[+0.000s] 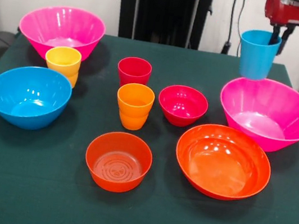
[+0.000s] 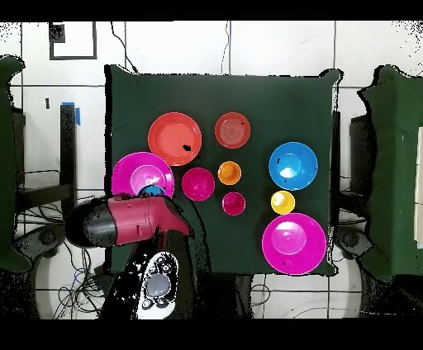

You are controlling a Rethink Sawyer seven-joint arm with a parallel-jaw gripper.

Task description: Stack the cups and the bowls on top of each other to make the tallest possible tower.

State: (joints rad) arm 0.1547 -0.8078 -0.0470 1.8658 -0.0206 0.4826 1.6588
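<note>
- Dark green tabletop [image 1: 24, 183] carries all bowls and cups except the held blue cup.
- Nearest the front edge: small orange bowl [image 1: 118, 161] and wide orange bowl [image 1: 223, 161].
- Middle: blue bowl [image 1: 28, 96], orange cup [image 1: 134, 105], crimson bowl [image 1: 182, 105], yellow cup [image 1: 63, 63], red cup [image 1: 133, 71].
- Right edge: pink bowl [image 1: 268, 114].
- Far left corner: second pink bowl [image 1: 61, 30].
- Far right: gripper [image 1: 281, 37] clamped on the blue cup [image 1: 257, 54], lifted above the right pink bowl.

Glossy plastic cups [image 1: 134, 105] and bowls [image 1: 223, 161]; matt cloth table [image 1: 24, 183].

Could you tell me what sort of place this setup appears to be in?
Probably a robotics lab or test room: a green-covered table set with bright plastic bowls and cups, the robot arm holding a blue cup above it, and loose cables across a tiled floor.
</note>
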